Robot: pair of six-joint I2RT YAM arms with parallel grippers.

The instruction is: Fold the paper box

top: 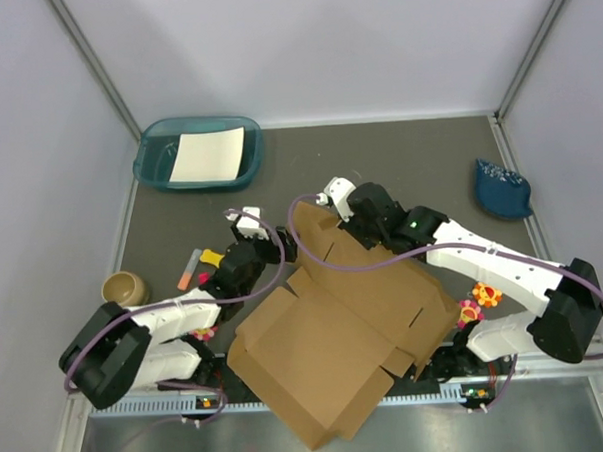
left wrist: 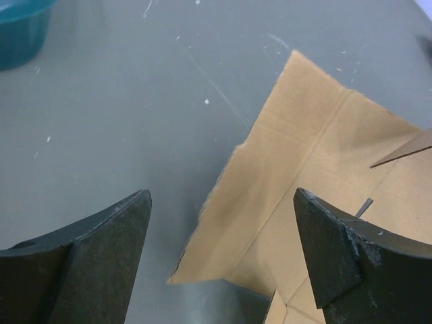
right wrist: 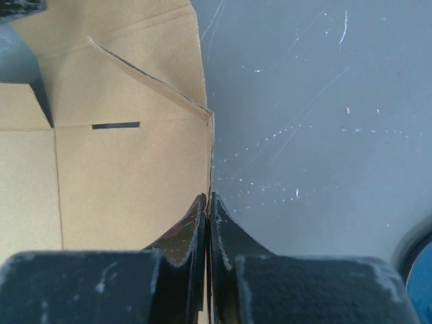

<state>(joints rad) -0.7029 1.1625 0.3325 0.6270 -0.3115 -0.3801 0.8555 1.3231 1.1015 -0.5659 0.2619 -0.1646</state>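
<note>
My right tool (right wrist: 208,214) is clenched, its two fingers pinched on the thin upright edge of a flap of the box (right wrist: 128,169). My left tool (left wrist: 221,202) is released. Its fingers are spread wide and hover over a pointed corner flap that is raised off the worktop (left wrist: 135,101), touching nothing.

The box is brown corrugated cardboard, opened out and mostly flat. It sits in the middle of the worktop, and one corner reaches past the near edge between the two arm bases. Its far flaps point toward the far edge, where both tools are.

I judge it light, stiff across each panel, and willing to bend only along its pressed creases. It will likely slide on the smooth worktop if pushed from one side. I would take it by a flap edge close to a crease and pinch gently, since corrugated board dents.
</note>
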